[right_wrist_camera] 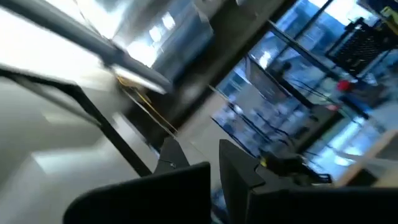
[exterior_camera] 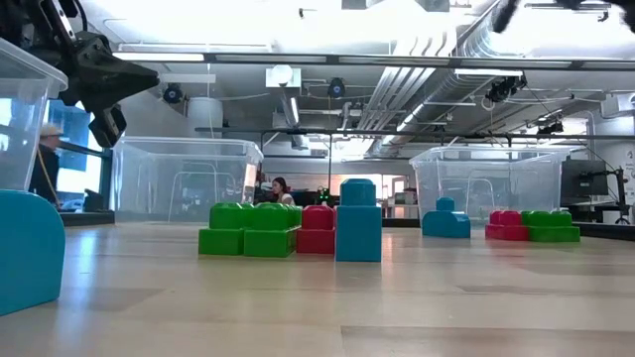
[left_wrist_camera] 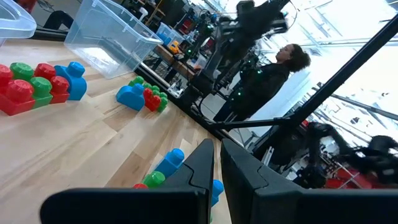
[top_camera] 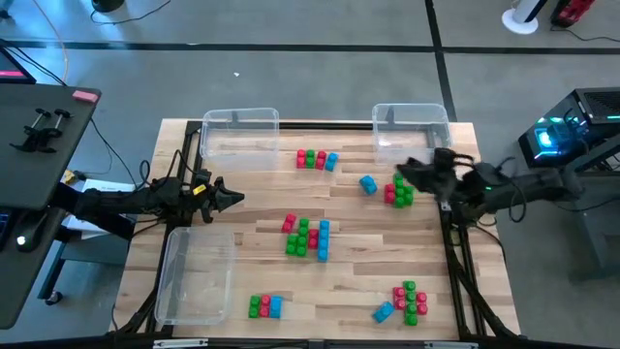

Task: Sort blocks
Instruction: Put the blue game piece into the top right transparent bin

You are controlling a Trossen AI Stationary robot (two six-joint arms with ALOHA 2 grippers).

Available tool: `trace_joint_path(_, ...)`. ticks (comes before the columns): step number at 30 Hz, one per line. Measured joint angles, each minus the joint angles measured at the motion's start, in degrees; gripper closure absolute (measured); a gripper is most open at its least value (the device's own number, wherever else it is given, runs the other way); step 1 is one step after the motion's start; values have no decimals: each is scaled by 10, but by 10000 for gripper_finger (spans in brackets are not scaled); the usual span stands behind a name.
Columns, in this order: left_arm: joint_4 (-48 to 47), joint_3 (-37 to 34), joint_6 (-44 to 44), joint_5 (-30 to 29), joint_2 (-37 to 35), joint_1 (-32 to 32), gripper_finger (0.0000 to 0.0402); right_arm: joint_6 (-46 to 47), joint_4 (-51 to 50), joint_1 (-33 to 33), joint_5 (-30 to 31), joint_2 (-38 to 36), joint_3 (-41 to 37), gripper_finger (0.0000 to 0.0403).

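Nearest: big light blue block [exterior_camera: 28,253] at the low view's left edge, on the table [top_camera: 262,208].
Middle cluster: green, red and blue blocks [top_camera: 307,237] at the table's centre.
Other blocks: groups far centre [top_camera: 317,160], right [top_camera: 398,190], near centre [top_camera: 263,306] and near right [top_camera: 407,302]; one single blue block [top_camera: 368,184].
Bins: clear bins far left [top_camera: 238,136], far right [top_camera: 412,130] and near left [top_camera: 197,274].
Left gripper [top_camera: 231,200]: jaws closed on nothing, above the table's left side.
Right gripper [top_camera: 404,169]: jaws closed on nothing, over the right blocks.
Beyond: a person [left_wrist_camera: 273,74] stands past the table.
Writing: none readable.
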Motion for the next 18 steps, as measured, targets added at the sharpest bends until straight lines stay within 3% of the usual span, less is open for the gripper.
trace_joint_path(6, 0, 0, 0, 0, 0, 0, 382, -6, -110, 15, -28, 197, 157, 402)
trace_joint_path(11, 1, 0, 0, -4, 0, 0, 383, 95, -189, 15, -41, 330, 278, 402)
trace_joint_path(14, 1, 0, 0, -5, 0, 0, 383, 122, -336, 17, -111, 391, 378, 400)
trace_joint_path(18, 2, 0, 0, -10, 0, 0, 383, 81, -645, 41, -216, 466, 545, 380)
